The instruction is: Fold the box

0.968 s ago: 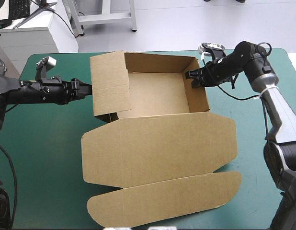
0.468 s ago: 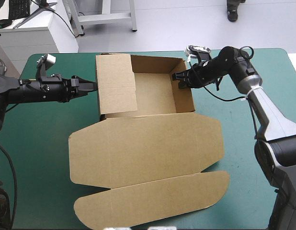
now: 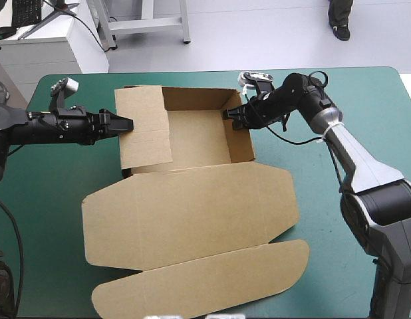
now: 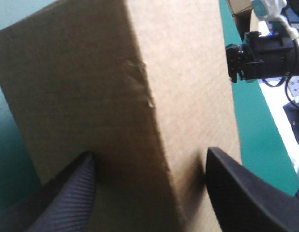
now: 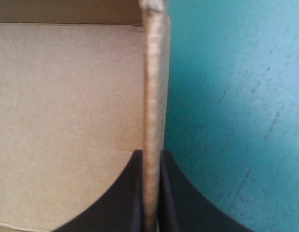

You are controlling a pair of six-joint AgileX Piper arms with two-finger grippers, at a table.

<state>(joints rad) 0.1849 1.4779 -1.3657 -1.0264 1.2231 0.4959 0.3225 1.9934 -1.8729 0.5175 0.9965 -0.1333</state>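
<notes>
The brown box (image 3: 195, 136) stands as an open tray at the far middle of the table. Its lid (image 3: 192, 209) lies flat toward the near edge. The tray's left flap (image 3: 144, 129) leans inward over the floor. My left gripper (image 3: 128, 124) is open at that flap's outer edge, and the board (image 4: 115, 96) fills the space ahead of its spread fingers (image 4: 67, 193). My right gripper (image 3: 231, 114) is shut on the top of the right wall (image 5: 152, 87), one finger inside the tray and one outside. The left wrist view also shows the right gripper (image 4: 235, 60) beyond the box.
The teal-green cover (image 3: 365, 100) lies bare to the right of the box and along the left side (image 3: 52, 179). The lid's tuck flap (image 3: 205, 279) reaches almost to the table's near edge.
The whole box has slid to the left across the table, its right wall held in my right gripper, which moved left with it. My left gripper has stayed about where it was.
</notes>
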